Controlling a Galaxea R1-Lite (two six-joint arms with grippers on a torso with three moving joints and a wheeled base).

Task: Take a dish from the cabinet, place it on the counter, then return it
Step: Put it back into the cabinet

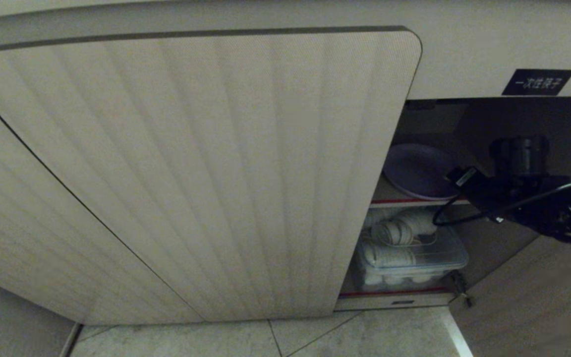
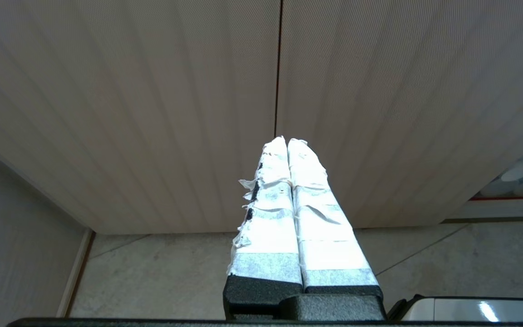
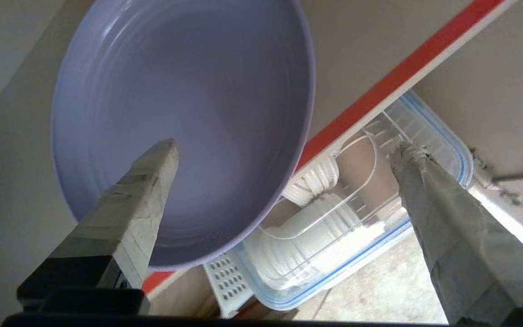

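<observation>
Reaching right gripper (image 3: 284, 147), fingers (image 3: 152, 177) spread wide, toward dish (image 3: 184, 113) lying ungrasped on cabinet (image 1: 191, 173) shelf (image 3: 407, 68); everything remaining.

Head view: looks down and forward from above, close to the cabinet (image 1: 191, 173); the ribbed door fills most of it, floor tiles (image 1: 365, 337) along the bottom edge, open compartment at right.

Left wrist view: sits low behind the left gripper (image 2: 287, 140), faces the shut doors from near the floor, door seam straight ahead.

Right wrist view: sits behind the right gripper (image 3: 284, 150), very near the red-edged shelf (image 3: 379, 91), looking into the compartment at the dish (image 3: 184, 113) and the clear container (image 3: 334, 236) under it.

Shared: head and right wrist both take in the dish (image 1: 417, 171), shelf edge (image 1: 404, 202) and container (image 1: 414, 258); head and left wrist share door and floor.
</observation>
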